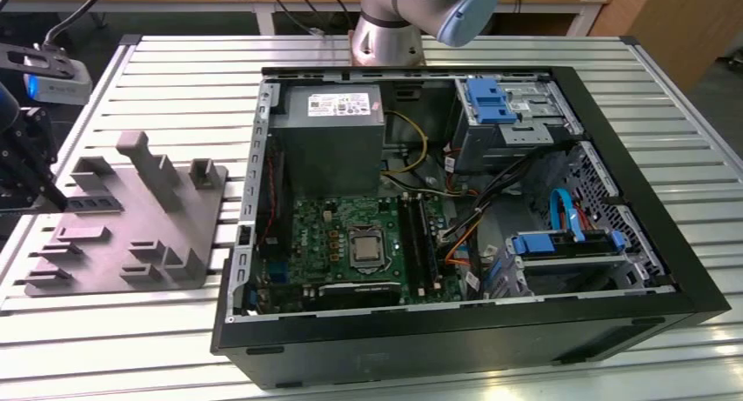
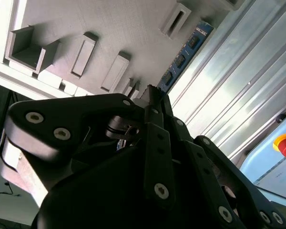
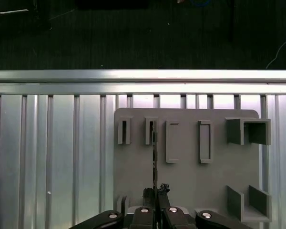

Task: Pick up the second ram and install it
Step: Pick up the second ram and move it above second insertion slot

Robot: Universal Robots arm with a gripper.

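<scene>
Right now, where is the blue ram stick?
In the second wrist view the second ram juts from the gripper's shut jaws, along the grey fixture's edge, above the slatted table.

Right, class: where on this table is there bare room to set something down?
In the exterior view, bare slats lie between fixture and arm base, and between fixture and the near edge of the table. The case is crowded with cables; the gripper holds the ram at the fixture.

The second ram (image 2: 187,51), a narrow dark-blue stick with black chips, is seen standing on edge. It is stretched straight ahead of the gripper (image 3: 156,191), with its near end right at the gripper's tip.
</scene>
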